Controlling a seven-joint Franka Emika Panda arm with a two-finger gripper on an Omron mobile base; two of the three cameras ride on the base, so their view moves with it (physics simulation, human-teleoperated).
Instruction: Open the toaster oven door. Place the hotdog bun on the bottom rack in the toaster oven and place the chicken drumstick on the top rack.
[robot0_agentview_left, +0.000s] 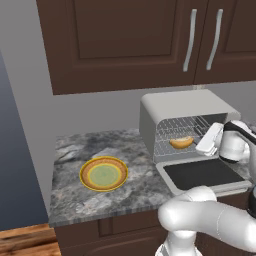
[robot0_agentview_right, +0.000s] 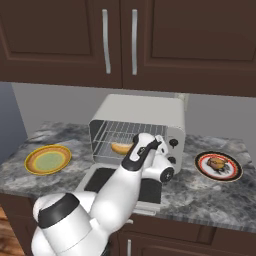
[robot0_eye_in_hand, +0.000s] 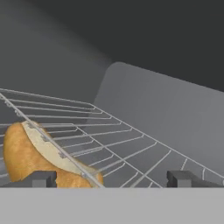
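The toaster oven (robot0_agentview_left: 182, 107) (robot0_agentview_right: 142, 112) stands on the counter with its door (robot0_agentview_left: 202, 173) (robot0_agentview_right: 97, 181) folded down flat. The hotdog bun (robot0_agentview_left: 181, 142) (robot0_agentview_right: 122, 148) (robot0_eye_in_hand: 28, 157) lies on the bottom rack (robot0_agentview_left: 166, 148) (robot0_agentview_right: 106, 153), under the top rack (robot0_agentview_left: 181, 123) (robot0_agentview_right: 114, 131). My gripper (robot0_agentview_left: 204, 146) (robot0_agentview_right: 135, 150) (robot0_eye_in_hand: 113, 179) is at the oven mouth, just right of the bun, open with nothing between its fingers. In the hand view a rack wire crosses in front of the bun. The chicken drumstick (robot0_agentview_right: 216, 164) rests on a dark-rimmed plate (robot0_agentview_right: 231, 173) to the right of the oven.
A yellow plate (robot0_agentview_left: 87, 181) (robot0_agentview_right: 33, 159) sits on the granite counter (robot0_agentview_left: 70, 197) left of the oven. Dark wall cabinets (robot0_agentview_left: 125, 40) hang above. The counter's front edge runs just below the lowered door.
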